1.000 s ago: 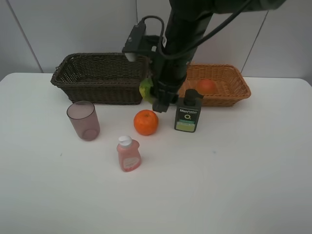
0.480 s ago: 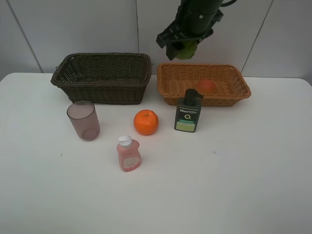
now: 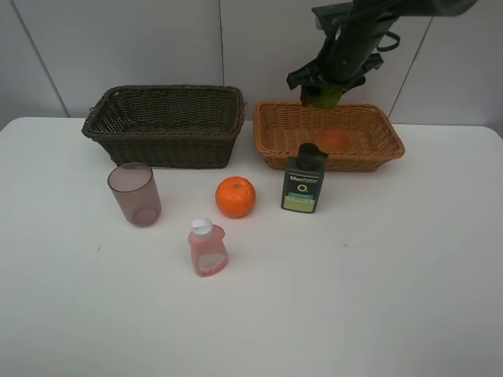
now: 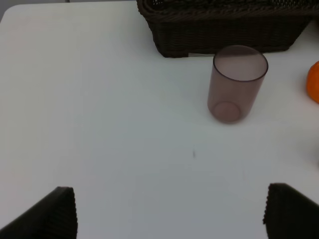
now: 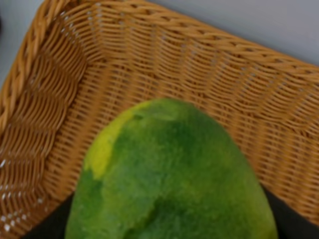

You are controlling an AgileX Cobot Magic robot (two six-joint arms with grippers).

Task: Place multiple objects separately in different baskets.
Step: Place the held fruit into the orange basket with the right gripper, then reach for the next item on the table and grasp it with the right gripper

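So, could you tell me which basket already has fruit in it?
The orange-tan basket, holding a red-yellow fruit; no fruit shows in the dark brown basket.

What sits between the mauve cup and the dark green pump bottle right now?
The orange sits between the cup and the bottle, touching neither, as the exterior high view shows.

White table (image 3: 393,298) bears dark basket (image 3: 165,149), tan basket (image 3: 357,163), cup (image 3: 135,195), orange (image 3: 235,197), green bottle (image 3: 302,188), pink bottle (image 3: 207,250)
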